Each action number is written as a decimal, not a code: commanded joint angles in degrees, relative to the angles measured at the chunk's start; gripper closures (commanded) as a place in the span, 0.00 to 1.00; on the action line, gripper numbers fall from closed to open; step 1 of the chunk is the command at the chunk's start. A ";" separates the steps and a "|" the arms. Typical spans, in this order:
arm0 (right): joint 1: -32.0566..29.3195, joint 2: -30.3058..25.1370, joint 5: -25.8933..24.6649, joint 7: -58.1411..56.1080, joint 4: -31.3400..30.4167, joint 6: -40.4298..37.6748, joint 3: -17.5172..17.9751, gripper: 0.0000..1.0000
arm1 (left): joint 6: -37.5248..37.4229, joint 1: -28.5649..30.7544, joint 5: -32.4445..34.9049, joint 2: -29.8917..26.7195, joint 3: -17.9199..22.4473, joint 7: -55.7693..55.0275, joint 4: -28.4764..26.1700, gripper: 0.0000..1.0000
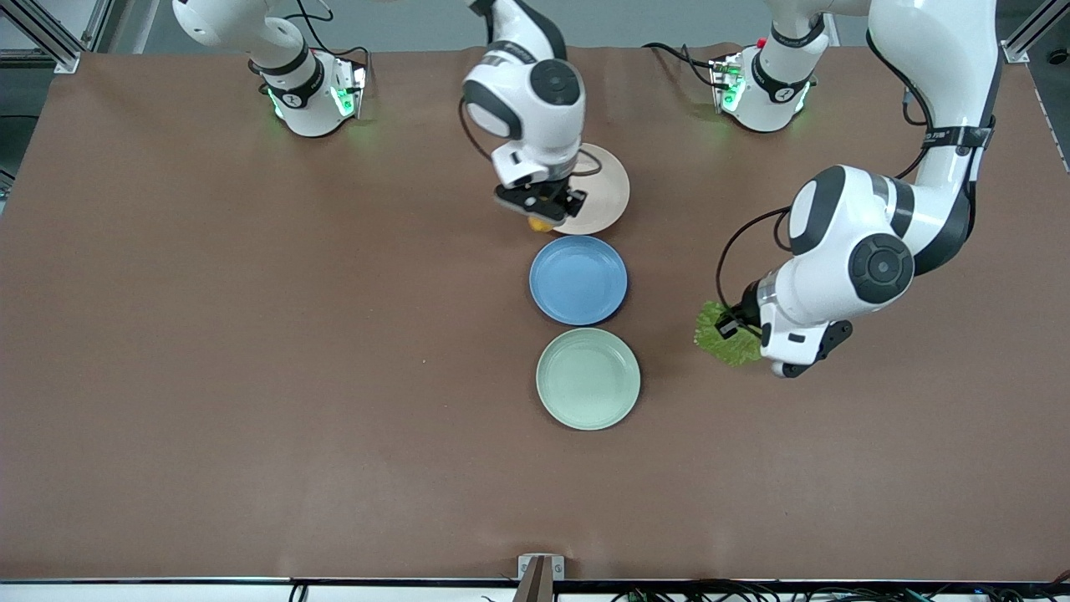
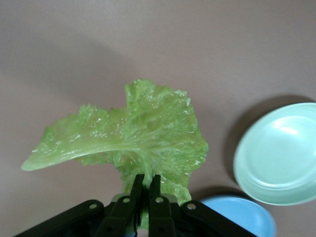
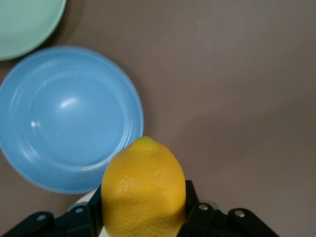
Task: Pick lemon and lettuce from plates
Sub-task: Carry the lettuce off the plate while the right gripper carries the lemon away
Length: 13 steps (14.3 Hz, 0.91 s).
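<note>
My right gripper (image 1: pixel 542 211) is shut on the lemon (image 1: pixel 541 223), a yellow oval, and holds it in the air over the edge of the beige-pink plate (image 1: pixel 603 196). The lemon fills the right wrist view (image 3: pixel 143 192) between the jaws. My left gripper (image 1: pixel 736 324) is shut on the lettuce (image 1: pixel 726 337), a crinkled green leaf, held over bare table beside the mint green plate (image 1: pixel 588 378), toward the left arm's end. In the left wrist view the fingers pinch the lettuce (image 2: pixel 133 136) by its leafy part. Both plates hold nothing.
A blue plate (image 1: pixel 578 278) lies between the beige-pink and mint green plates; it also shows in the right wrist view (image 3: pixel 64 116). The brown table mat (image 1: pixel 251 334) stretches wide toward both ends.
</note>
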 commanded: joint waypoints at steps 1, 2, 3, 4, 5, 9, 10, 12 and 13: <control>-9.00 -6.60 0.06 -12.82 -8.76 0.95 1.20 1.00 | 8.91 2.63 1.80 -4.89 -0.71 8.40 -11.79 0.99; -12.17 -7.66 0.15 -17.66 -10.44 0.95 1.20 1.00 | 11.11 3.43 2.15 -4.89 -0.71 11.12 -13.81 0.99; -16.11 -8.19 0.15 -22.93 -11.94 0.95 1.20 1.00 | 12.52 3.87 2.41 -4.89 -0.71 12.98 -15.13 0.99; -19.89 -8.28 0.15 -27.85 -13.17 1.13 1.20 1.00 | 14.19 4.57 2.85 -4.63 -0.71 14.30 -16.19 0.99; -23.93 -8.28 0.23 -33.30 -14.05 1.65 1.29 1.00 | 16.12 5.10 3.12 -4.19 -0.71 15.36 -17.16 0.99; -37.92 -8.11 2.43 -56.41 -18.27 5.08 1.29 1.00 | 19.56 6.94 3.38 -2.08 -0.62 21.50 -18.93 0.98; -40.04 -7.93 2.52 -60.21 -18.37 5.26 1.20 1.00 | 19.92 7.12 3.38 -1.56 -0.62 22.92 -19.10 0.97; -43.21 -7.58 2.52 -66.29 -18.89 5.87 1.20 1.00 | 20.45 7.48 3.38 -0.59 -0.62 23.72 -19.45 0.97; -44.62 -7.49 2.69 -68.49 -20.46 7.44 1.29 1.00 | 20.71 7.74 3.38 -0.15 -0.62 24.07 -19.45 0.97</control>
